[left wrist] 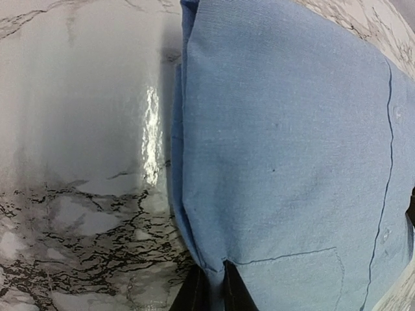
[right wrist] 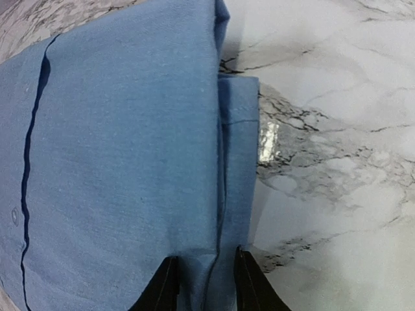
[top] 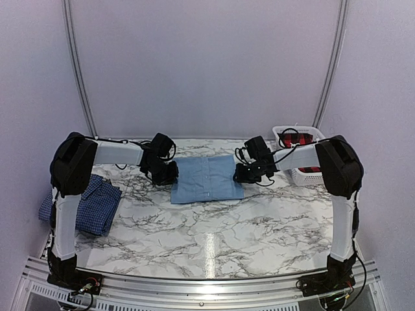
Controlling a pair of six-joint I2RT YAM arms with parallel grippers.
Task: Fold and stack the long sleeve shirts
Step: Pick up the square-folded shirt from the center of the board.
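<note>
It looked like a robotics lab booth: blank white walls point(top: 207, 65), aluminium base rail point(top: 194, 285), marble-patterned table point(top: 227, 233).

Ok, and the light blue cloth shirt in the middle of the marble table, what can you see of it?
The light blue button-up cloth shirt lies flat, folded into a rectangle, mid-table on the marble-patterned tabletop, button placket facing up. Folded layers stack at both side edges. A stitched pocket outline shows near the left gripper, which pinches one side edge; the right gripper straddles the opposite edge, grip unclear.
</note>
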